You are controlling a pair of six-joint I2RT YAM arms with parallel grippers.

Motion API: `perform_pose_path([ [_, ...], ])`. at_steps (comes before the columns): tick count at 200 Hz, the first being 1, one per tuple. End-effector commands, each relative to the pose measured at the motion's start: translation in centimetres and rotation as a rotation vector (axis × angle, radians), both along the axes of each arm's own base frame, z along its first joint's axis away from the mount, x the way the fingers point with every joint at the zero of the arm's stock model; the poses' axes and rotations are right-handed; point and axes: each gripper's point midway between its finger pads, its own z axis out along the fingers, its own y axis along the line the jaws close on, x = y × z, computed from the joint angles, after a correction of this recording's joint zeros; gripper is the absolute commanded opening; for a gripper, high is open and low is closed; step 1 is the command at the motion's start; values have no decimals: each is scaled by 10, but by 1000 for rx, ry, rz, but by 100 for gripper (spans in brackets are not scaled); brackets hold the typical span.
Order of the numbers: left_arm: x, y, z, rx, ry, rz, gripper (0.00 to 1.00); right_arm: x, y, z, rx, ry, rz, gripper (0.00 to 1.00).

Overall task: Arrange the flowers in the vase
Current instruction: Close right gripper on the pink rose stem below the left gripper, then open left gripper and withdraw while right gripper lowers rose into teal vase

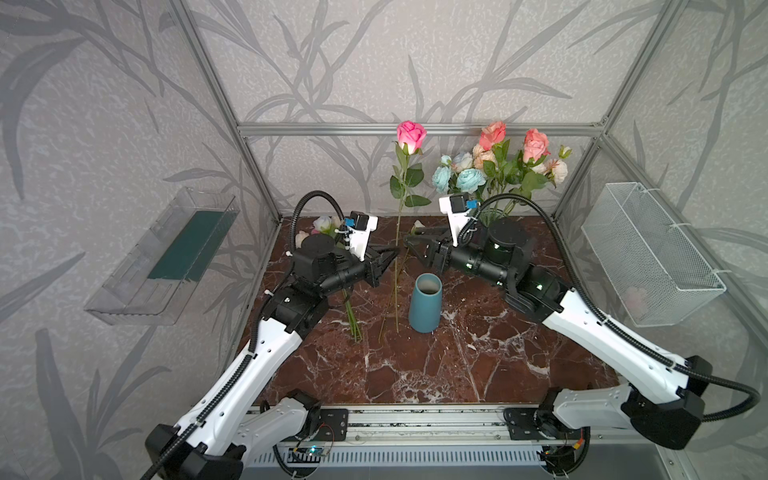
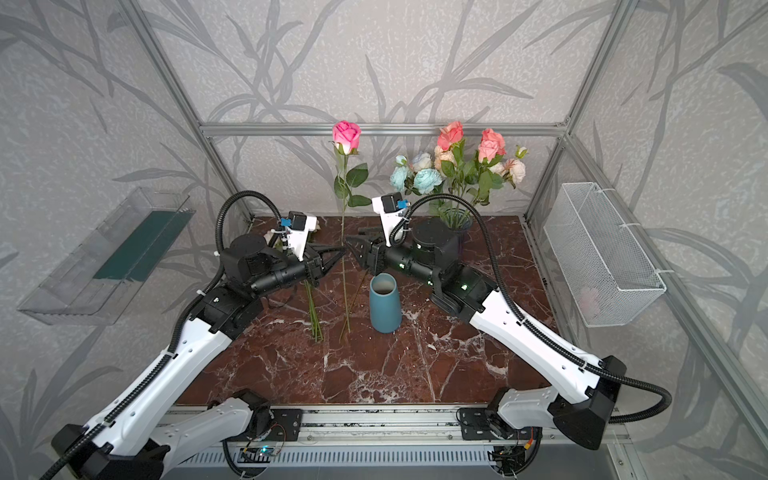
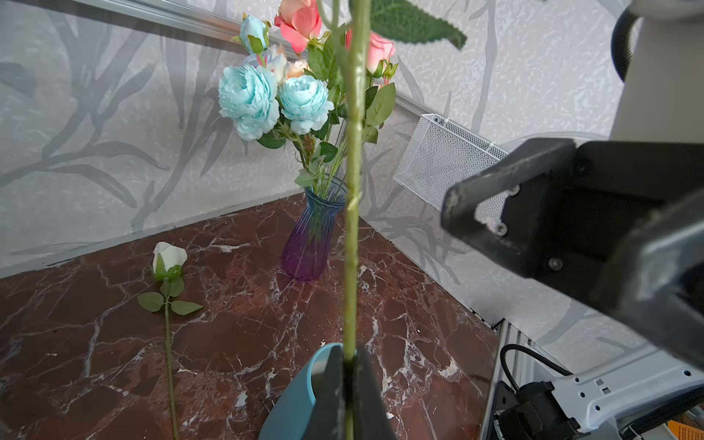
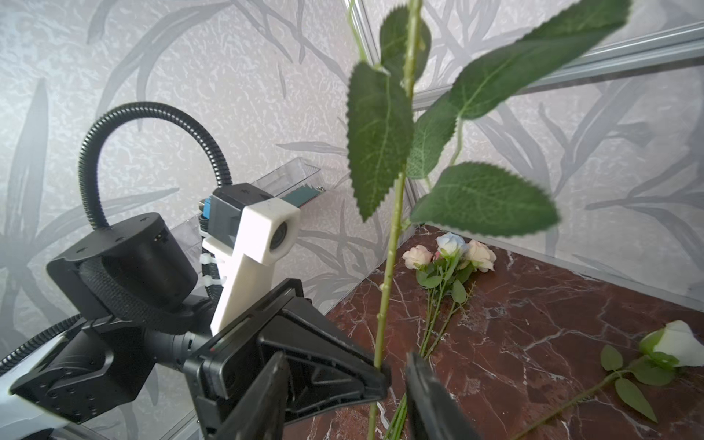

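Left wrist view showed the left gripper (image 3: 348,360) clamped on the rose (image 3: 352,190) stem just beside the teal vase (image 3: 297,396); the right gripper (image 1: 411,248), behind the teal vase, stood open. Pinched at one spot, the rose could swivel and miss its mouth.

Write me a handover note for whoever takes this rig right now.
Left gripper: shut on the stem of the pink rose, held upright just left of the teal vase.
Right gripper: open, jaws apart beside that stem, holding nothing.
Done: a bouquet stands in the glass vase at the back; teal vase looks empty.
Left: seat the pink rose, then the white rose and the small bunch lying on the table.
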Motion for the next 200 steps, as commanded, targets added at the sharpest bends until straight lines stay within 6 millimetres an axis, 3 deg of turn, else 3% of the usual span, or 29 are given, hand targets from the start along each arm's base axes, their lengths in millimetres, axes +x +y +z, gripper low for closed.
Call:
perform_pose_path([
  [1, -9, -2, 17, -24, -51, -31, 0, 1, 11, 14, 45, -28, 18, 49],
  [27, -10, -2, 20, -34, -57, -35, 0, 9, 23, 6, 32, -12, 25, 43],
  [42, -11, -3, 20, -35, -58, -39, 0, 12, 29, 5, 33, -6, 32, 34],
  [67, -11, -1, 21, -36, -64, -34, 0, 15, 33, 2, 29, 2, 31, 12],
  [96, -10, 1, 20, -31, -66, -14, 0, 15, 33, 1, 24, 5, 27, 4],
  [109, -8, 2, 19, -32, -63, -5, 17, 15, 33, 0, 19, 4, 27, 2],
  [127, -6, 5, 18, -38, -67, 21, 56, 14, 32, 2, 8, -15, 16, 1],
  [140, -3, 11, 17, -33, -81, 60, 70, 15, 28, 6, -4, -45, -7, 1],
  [163, 6, 32, 18, -37, -123, 200, 75, 17, 14, 19, -24, -107, -70, 1],
  [200, 15, 88, 25, -138, -216, 518, 75, 16, -17, 46, -37, -199, -182, 0],
])
